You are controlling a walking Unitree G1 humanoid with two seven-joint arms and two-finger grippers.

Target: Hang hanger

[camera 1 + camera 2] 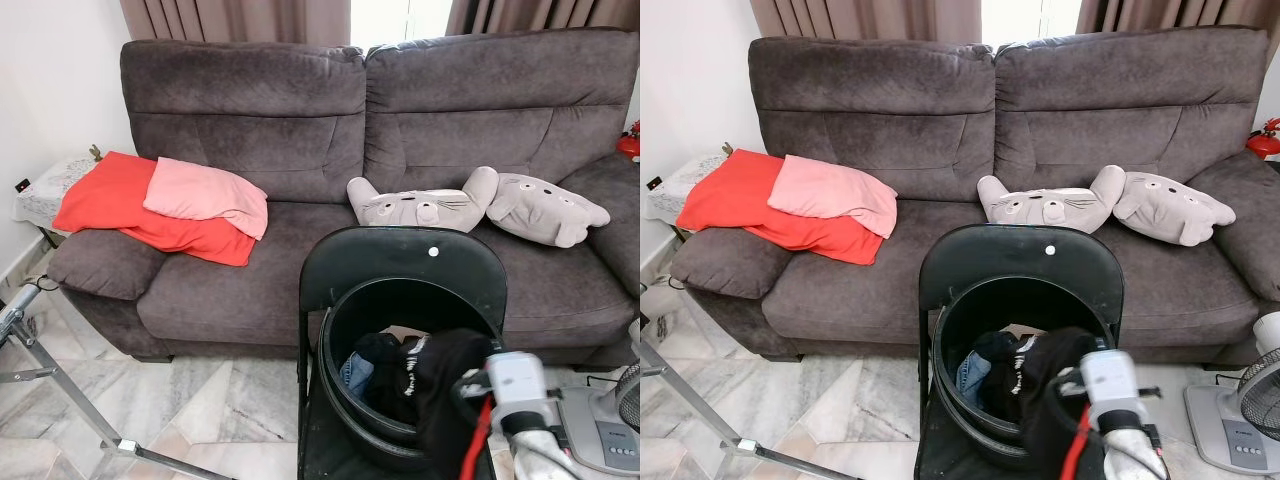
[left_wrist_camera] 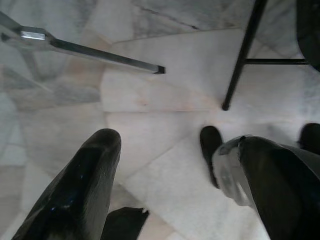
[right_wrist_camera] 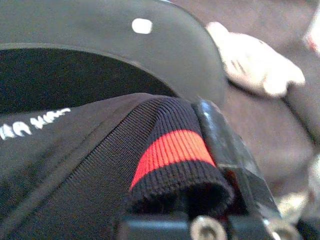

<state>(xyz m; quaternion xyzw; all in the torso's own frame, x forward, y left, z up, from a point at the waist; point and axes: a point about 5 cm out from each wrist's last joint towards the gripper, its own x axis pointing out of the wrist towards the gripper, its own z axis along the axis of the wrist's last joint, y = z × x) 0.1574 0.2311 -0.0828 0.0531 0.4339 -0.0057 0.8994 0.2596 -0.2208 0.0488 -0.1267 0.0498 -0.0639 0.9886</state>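
The right gripper [image 3: 210, 165] is clamping a black ribbed-knit garment [image 3: 100, 165] with a red stripe over the round bucket [image 1: 345, 400]; the left gripper [image 2: 165, 170] is hanging with fingers apart, seemingly idle.

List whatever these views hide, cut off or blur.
- Hanger: not visible anywhere.
- Right gripper: wrist view, black garment with red stripe covers the fingers.
- Bucket contents: head views, garment overlaps them.
- Metal rack: head views, cut by left edge.
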